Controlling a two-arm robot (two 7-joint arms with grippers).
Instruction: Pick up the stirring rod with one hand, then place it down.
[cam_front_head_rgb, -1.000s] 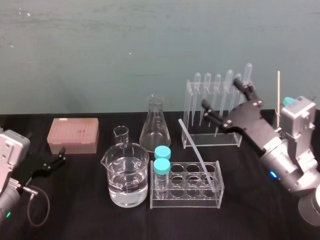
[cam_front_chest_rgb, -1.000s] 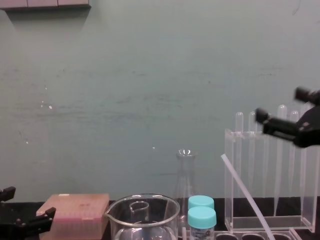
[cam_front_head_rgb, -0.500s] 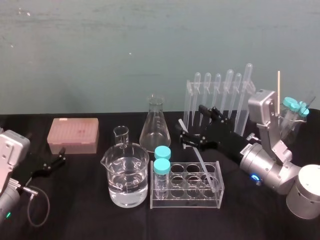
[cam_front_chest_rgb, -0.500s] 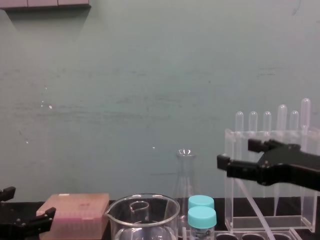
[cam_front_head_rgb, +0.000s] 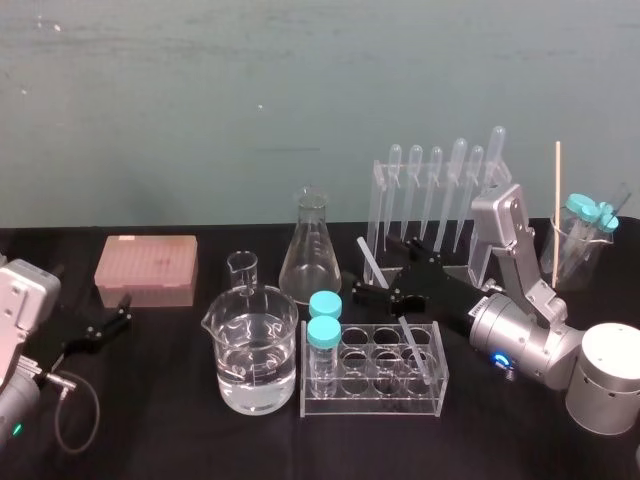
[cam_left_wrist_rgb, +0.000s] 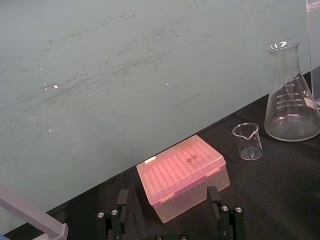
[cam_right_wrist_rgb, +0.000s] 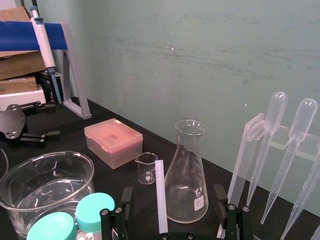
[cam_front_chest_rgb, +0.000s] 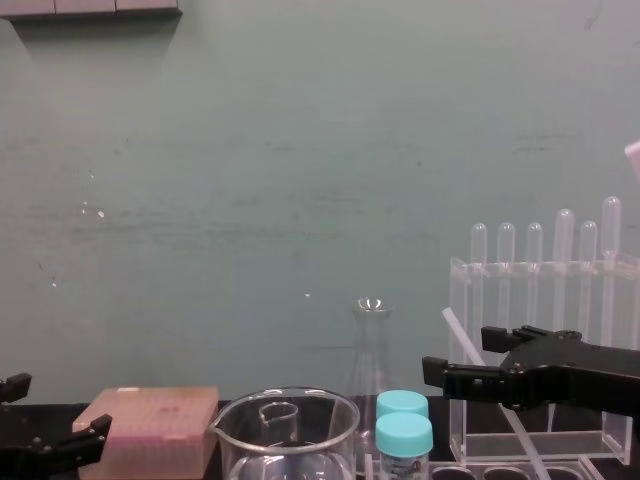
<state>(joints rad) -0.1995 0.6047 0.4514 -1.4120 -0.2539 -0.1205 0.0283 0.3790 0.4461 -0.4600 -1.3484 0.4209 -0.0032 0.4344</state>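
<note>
Your right gripper (cam_front_head_rgb: 385, 272), fingers spread, straddles the stirring rod (cam_front_head_rgb: 414, 352) leaning in the rack (cam_front_head_rgb: 370, 405) near the table's (cam_front_head_rgb: 180, 440) front edge; an off-centre squeeze could flick it away. Left gripper (cam_front_head_rgb: 95, 330) idles open, left edge.

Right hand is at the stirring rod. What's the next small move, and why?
Probably close the right hand: its open fingers straddle the leaning stirring rod, not yet gripping it. The left hand sits parked at the left.

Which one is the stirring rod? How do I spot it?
Find the clear tube rack at the table's front. The stirring rod leans out of it, between the right tool's open fingers. It's a plain straight stick, without the pipettes' bulb tops.
</note>
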